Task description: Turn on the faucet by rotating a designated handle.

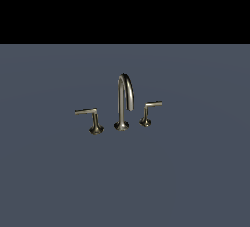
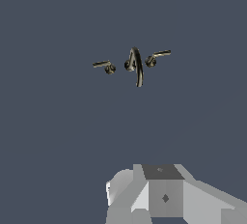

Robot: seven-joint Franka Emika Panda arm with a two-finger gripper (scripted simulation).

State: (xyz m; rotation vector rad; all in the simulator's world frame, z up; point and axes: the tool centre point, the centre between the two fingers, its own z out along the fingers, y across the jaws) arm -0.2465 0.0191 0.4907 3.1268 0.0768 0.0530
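The faucet [image 1: 121, 103] stands in the middle of the exterior view, brass-grey, with a tall arched spout. The handle [image 1: 91, 117], the larger L-shaped lever, rises from a flared base on the exterior view's left of the spout, its long arm pointing away from it. From high above, the wrist view shows the faucet [image 2: 135, 66] and the handle [image 2: 102, 65] small and far off. Only the grey housing of my gripper [image 2: 164, 194] shows, well apart from the faucet. Its fingers are out of view. No part of the arm appears in the exterior view.
A smaller, shorter-armed lever [image 1: 148, 112] stands on the exterior view's right of the spout, also seen in the wrist view [image 2: 158, 56]. The whole set rests on a flat blue-grey floor [image 1: 195, 182].
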